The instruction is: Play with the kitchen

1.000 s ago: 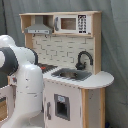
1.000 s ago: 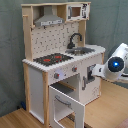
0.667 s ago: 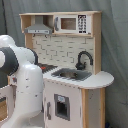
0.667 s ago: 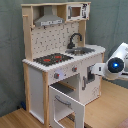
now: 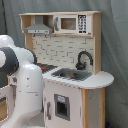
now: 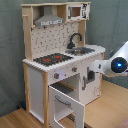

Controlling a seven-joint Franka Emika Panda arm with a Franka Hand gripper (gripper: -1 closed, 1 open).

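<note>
No legible text, label, brand or number appears in either exterior view. The pale-wood and white toy kitchen (image 5: 70,60) carries a dark button panel (image 5: 82,23) beside its upper microwave window; its markings cannot be read.

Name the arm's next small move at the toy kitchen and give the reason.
Probably swing the white robot arm toward the open white oven door of the pale wood toy kitchen: the door hangs wide open, away from the arm, which touches nothing. The gripper is hidden in the first exterior view.
</note>
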